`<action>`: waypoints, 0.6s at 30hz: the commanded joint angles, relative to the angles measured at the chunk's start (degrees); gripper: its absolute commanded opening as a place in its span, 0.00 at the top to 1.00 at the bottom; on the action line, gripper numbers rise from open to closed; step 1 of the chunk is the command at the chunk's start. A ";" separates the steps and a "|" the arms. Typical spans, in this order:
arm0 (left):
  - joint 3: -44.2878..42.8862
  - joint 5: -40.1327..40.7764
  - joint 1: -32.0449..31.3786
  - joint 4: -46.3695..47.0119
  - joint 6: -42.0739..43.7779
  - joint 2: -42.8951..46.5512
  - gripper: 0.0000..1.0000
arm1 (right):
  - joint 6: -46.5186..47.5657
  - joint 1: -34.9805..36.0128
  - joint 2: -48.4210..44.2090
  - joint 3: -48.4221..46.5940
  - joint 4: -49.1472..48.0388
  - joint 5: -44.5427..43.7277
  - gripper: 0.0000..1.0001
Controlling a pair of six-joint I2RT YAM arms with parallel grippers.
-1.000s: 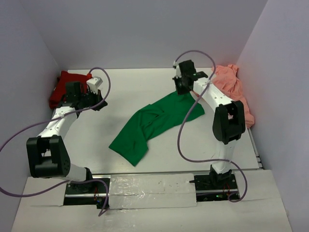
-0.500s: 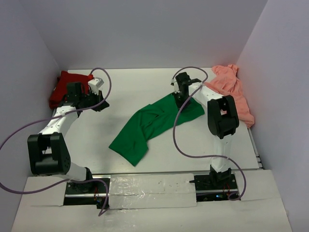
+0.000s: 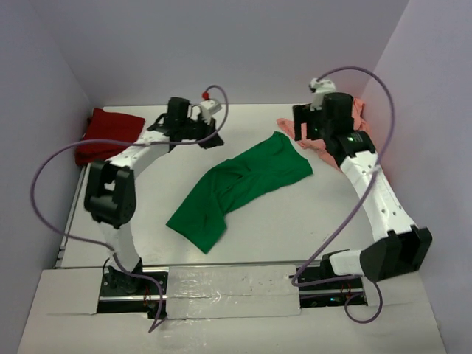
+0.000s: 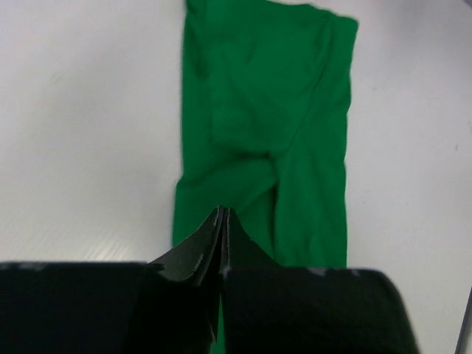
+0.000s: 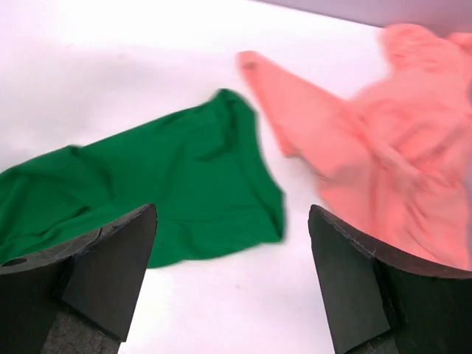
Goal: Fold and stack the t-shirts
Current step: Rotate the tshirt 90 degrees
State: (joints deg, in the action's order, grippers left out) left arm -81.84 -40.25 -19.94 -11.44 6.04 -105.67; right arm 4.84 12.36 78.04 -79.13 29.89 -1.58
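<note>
Left gripper (image 4: 223, 221) is clenched tight, fingers pressed together on nothing, hovering upper left of centre in the overhead view. Right gripper (image 5: 232, 273) is spread wide and empty, near the salmon-pink t-shirt (image 5: 383, 147) at upper right. Green t-shirt (image 3: 240, 188) sprawls crumpled mid-frame. Dark red t-shirt (image 3: 103, 133) sits far left by the wall (image 3: 37, 110).

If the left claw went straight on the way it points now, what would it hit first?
Most likely the green t-shirt. In the wrist view the shut left claw aims at the shirt's near end, with nothing else between. How high the tips sit is unclear, so it might skim over the cloth.
</note>
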 commanded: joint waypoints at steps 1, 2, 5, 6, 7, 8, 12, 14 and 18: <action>-10.75 0.52 -4.48 0.38 -3.49 -9.34 0.94 | -1.07 -4.69 -4.20 5.20 1.93 -1.50 0.11; -12.97 0.61 -6.93 -0.59 -3.41 -11.47 0.96 | -0.37 -5.67 -5.60 6.96 1.75 -1.40 0.11; -19.83 2.18 -11.32 -3.23 -3.32 -18.07 1.00 | 1.92 -8.39 -9.65 9.60 0.18 -1.74 0.28; -21.24 1.84 -12.21 -3.84 -2.71 -19.47 1.00 | 1.58 -9.10 -10.62 10.39 -0.70 -2.71 0.35; -24.56 1.93 -13.18 -4.98 -2.44 -22.45 1.00 | 2.10 -9.89 -11.67 10.58 -0.88 -1.07 0.50; -25.90 2.63 -14.93 -6.12 -2.70 -23.78 1.00 | 2.36 -11.03 -11.77 10.14 -0.19 -0.53 0.63; -34.58 3.94 -18.63 -10.61 -2.53 -30.37 1.00 | 3.16 -11.92 -12.12 10.14 0.43 -1.40 0.95; -36.27 4.30 -20.30 -11.58 -2.62 -33.37 1.00 | 3.51 -13.84 -12.30 11.10 0.35 -0.88 0.97; -41.45 7.28 -22.33 -12.63 -3.05 -37.84 1.00 | 3.95 -15.08 -13.87 11.63 0.70 0.08 0.72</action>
State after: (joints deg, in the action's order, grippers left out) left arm -117.95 -35.64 -41.58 -21.67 3.44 -141.56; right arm 7.46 -1.65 67.05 -68.05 31.38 -2.28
